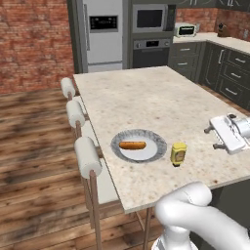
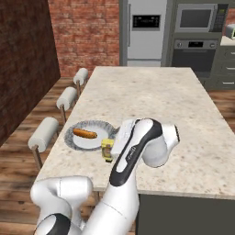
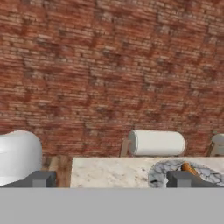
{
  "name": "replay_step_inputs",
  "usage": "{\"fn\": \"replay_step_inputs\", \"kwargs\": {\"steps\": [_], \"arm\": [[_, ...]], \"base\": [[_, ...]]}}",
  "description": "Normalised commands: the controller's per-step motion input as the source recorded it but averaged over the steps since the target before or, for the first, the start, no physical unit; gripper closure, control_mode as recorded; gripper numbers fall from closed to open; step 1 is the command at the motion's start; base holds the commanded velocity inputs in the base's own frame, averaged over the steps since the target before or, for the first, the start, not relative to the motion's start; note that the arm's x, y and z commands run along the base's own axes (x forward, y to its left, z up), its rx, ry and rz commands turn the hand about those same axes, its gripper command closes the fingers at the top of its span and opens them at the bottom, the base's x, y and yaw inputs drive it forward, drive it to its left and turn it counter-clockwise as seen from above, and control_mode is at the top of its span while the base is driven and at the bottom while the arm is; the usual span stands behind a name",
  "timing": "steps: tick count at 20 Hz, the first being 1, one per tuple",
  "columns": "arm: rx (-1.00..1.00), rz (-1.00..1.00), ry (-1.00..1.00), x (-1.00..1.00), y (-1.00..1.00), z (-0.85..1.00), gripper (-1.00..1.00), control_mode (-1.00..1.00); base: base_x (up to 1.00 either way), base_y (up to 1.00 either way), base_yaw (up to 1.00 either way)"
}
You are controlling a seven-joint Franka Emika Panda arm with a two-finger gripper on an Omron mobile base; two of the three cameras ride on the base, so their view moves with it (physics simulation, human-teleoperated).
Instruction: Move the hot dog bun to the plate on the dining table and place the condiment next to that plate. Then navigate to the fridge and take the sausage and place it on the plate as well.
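looking at the dining table (image 1: 161, 97), you see the plate (image 1: 154, 139) at its near left edge holding the hot dog bun (image 1: 132, 145) (nothing else), the condiment (image 1: 178, 154) just right of it; your gripper (image 3: 112, 178) is spread, empty.

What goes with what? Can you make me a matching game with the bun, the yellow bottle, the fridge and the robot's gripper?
1. hot dog bun
2. condiment
3. fridge
4. gripper

A. door closed, beyond the dining table
B. lying on the plate
C. open, holding nothing
D. standing on the table beside the plate

Pairs: 1-B, 2-D, 3-A, 4-C
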Motion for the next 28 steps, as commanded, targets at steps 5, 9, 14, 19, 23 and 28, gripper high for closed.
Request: {"fn": "replay_step_inputs", "kwargs": {"steps": [5, 9, 14, 19, 23, 28], "arm": [[-0.13, -0.28, 0.08, -0.68, 0.76, 0.60, -1.00, -1.00], [-0.13, -0.29, 0.16, -0.57, 0.87, 0.49, -1.00, -1.00], [-0.11, -0.33, 0.19, -0.56, 0.83, 0.33, -1.00, -1.00], [-0.11, -0.39, 0.20, -0.40, 0.80, 0.03, -1.00, -1.00], [-0.09, -0.34, 0.15, -0.09, 0.47, -0.02, -1.00, -1.00], [0.00, -0.01, 0.03, 0.00, 0.00, -0.05, -1.00, -1.00]], "base": [[0.00, 0.00, 0.00], [0.00, 0.00, 0.00], [0.00, 0.00, 0.00], [0.00, 0.00, 0.00], [0.00, 0.00, 0.00], [0.00, 0.00, 0.00]]}}
